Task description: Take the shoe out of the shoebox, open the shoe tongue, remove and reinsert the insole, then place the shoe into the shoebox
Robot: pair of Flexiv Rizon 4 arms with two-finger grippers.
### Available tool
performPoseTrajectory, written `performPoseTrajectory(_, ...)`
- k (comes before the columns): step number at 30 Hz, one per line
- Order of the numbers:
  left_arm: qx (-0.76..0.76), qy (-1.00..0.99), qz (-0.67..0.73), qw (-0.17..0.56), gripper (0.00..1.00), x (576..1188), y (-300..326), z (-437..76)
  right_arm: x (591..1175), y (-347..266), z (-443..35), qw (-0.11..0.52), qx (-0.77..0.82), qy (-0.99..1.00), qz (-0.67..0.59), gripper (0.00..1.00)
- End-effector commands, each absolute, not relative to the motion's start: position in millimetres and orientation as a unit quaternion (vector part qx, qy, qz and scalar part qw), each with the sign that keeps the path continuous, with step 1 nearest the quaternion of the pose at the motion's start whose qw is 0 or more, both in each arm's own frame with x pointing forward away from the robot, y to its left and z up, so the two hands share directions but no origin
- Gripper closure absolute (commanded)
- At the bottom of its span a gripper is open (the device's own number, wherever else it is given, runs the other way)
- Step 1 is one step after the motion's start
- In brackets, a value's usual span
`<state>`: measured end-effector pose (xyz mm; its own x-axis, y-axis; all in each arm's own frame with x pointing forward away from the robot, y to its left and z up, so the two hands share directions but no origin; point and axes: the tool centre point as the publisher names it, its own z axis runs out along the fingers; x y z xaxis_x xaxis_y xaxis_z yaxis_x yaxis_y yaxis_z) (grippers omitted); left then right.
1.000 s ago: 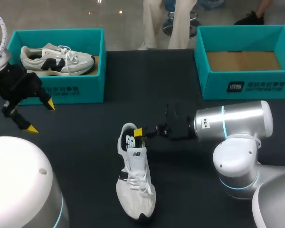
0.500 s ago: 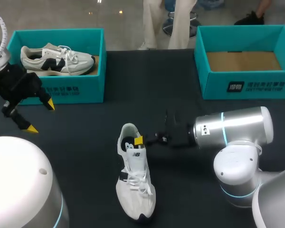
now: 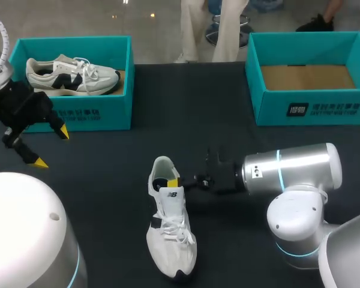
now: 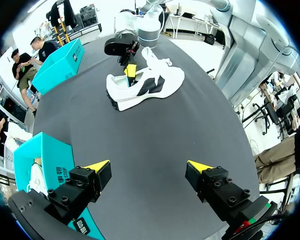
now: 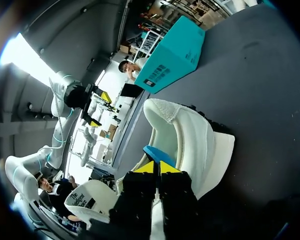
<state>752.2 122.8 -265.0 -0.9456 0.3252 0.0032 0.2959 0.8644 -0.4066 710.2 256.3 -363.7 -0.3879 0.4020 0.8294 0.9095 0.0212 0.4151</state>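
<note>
At lower centre, my right gripper (image 3: 173, 182), tips closed inside the shoe (image 3: 173, 240), may drag the shoe rather than free its insole (image 5: 154, 151).

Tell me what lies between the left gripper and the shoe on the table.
Only bare black table, from left gripper to shoe, seen in the left wrist view.

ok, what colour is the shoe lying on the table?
The shoe is white, with a black side patch and a black toe tip. It shows best in the head view.
</note>
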Motion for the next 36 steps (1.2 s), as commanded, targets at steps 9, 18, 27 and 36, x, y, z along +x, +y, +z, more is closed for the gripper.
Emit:
performPoseTrajectory(9,-0.161,-0.965,0.204,0.036,0.0,752,123,-265,731,259,-322,0.212,-0.484,-0.701,-0.479,0.0)
performPoseTrajectory(18,-0.161,-0.965,0.204,0.036,0.0,752,123,-265,740,247,-292,0.168,-0.483,-0.711,-0.482,0.0)
performPoseTrajectory(27,-0.161,-0.965,0.204,0.036,0.0,752,123,-265,736,246,-266,0.103,-0.605,-0.721,-0.323,0.0)
performPoseTrajectory(36,-0.161,-0.965,0.204,0.036,0.0,752,123,-265,723,262,-253,0.003,-0.698,-0.716,-0.019,0.0)
